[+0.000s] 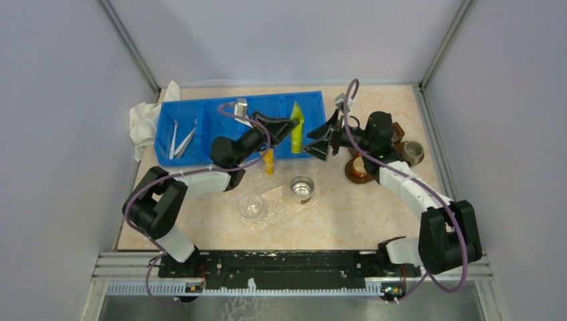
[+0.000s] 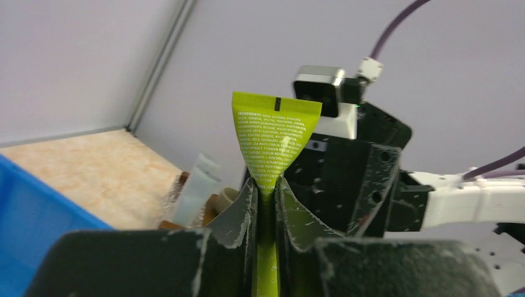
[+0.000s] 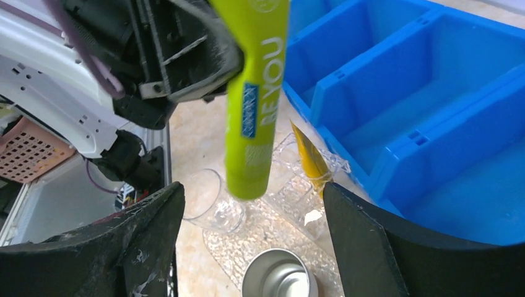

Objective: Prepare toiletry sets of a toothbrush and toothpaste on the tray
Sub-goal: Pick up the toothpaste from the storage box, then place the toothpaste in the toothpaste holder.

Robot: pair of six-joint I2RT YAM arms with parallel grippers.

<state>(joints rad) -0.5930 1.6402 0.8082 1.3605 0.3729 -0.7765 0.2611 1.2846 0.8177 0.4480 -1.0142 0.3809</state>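
Observation:
My left gripper is shut on a green toothpaste tube and holds it above the blue bin's right end. In the left wrist view the tube sticks up from between the closed jaws, crimped end outward. My right gripper faces it, open. In the right wrist view the tube's cap end hangs between the wide fingers without touching them. A yellow toothpaste tube stands in a clear holder at the tray's back left. Pale toothbrushes lie in the bin's left compartment.
The blue divided bin spans the back of the table. A clear cup and a metal cup stand on the clear tray. A white cloth lies left of the bin. Brown dishes and a beige cup sit at the right.

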